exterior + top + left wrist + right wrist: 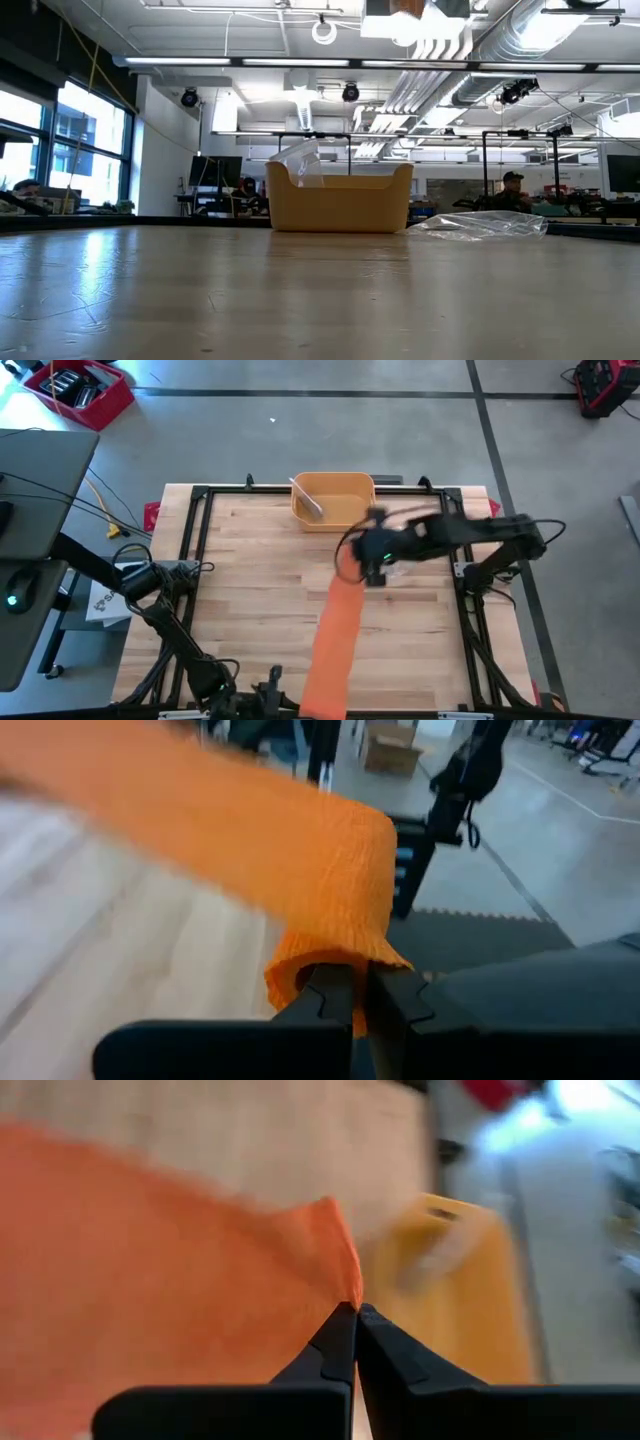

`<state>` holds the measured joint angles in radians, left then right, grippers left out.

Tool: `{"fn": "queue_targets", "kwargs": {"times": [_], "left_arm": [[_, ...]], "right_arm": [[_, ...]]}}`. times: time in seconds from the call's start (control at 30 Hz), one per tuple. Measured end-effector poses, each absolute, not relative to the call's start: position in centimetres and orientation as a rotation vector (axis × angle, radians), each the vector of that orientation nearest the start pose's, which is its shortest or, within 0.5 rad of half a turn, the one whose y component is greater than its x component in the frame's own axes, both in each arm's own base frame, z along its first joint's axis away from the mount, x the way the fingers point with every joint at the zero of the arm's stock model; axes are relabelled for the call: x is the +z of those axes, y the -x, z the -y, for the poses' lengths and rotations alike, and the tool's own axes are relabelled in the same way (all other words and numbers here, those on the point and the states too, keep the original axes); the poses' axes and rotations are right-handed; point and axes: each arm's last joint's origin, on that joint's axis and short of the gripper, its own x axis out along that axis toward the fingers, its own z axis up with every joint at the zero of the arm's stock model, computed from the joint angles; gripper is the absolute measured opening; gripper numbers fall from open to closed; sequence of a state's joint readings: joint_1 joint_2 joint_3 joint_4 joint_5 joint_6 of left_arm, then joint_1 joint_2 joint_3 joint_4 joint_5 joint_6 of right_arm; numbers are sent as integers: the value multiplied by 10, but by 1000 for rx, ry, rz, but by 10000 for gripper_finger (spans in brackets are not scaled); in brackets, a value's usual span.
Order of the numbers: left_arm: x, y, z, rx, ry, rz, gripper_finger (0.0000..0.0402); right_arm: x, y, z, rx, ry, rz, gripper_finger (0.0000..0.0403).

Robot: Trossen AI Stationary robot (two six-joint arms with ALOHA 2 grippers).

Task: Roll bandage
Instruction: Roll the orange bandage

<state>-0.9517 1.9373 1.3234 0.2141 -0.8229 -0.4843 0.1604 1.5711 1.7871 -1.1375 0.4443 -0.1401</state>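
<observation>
Both pincers pinched on orange bandage [335,635]: right gripper [374,575] near yellow bin [333,500] and plastic bag [482,225], left gripper [357,1005] at table [250,580] edge.

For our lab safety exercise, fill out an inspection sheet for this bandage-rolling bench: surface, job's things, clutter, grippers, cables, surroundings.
Surface: wooden table, black frame around it.
Job's things: orange bandage, unrolled, stretched from mid-table to the near edge.
Clutter: yellow bin at the far edge; clear plastic bag beside it.
Grippers: left gripper shut on the bandage's near end; right gripper shut on its far end.
Cables: yellow cable on the floor, left of table.
Surroundings: red crate on floor; a person far behind.
</observation>
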Motion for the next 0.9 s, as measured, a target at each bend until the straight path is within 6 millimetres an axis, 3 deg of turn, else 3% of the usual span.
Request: {"fn": "queue_targets", "kwargs": {"times": [0.1, 0.2, 0.33, 0.47, 0.6, 0.7, 0.8, 0.9], "left_arm": [[232, -266, 341, -39, 143, -241, 1], [234, -263, 343, -21, 133, -229, 1], [233, -259, 345, 13, 146, -221, 1], [233, -260, 343, 41, 164, -214, 1], [233, -268, 336, 94, 166, -202, 1], [232, -275, 330, 126, 159, -201, 2], [232, -281, 324, 147, 157, -202, 3], [232, -285, 320, 171, 157, -196, 3]], "right_arm": [[350, -321, -40, -94, 378, -908, 0], [295, -328, -42, -28, 322, -909, 0], [229, -320, -43, -4, 227, -917, 0], [180, -303, -46, 29, 120, -899, 0], [154, -289, -49, 32, 51, -830, 3], [147, -285, -46, 26, 43, -828, 24], [151, -286, -38, -4, 32, -845, 63], [170, -289, -33, -2, 43, -861, 110]]}}
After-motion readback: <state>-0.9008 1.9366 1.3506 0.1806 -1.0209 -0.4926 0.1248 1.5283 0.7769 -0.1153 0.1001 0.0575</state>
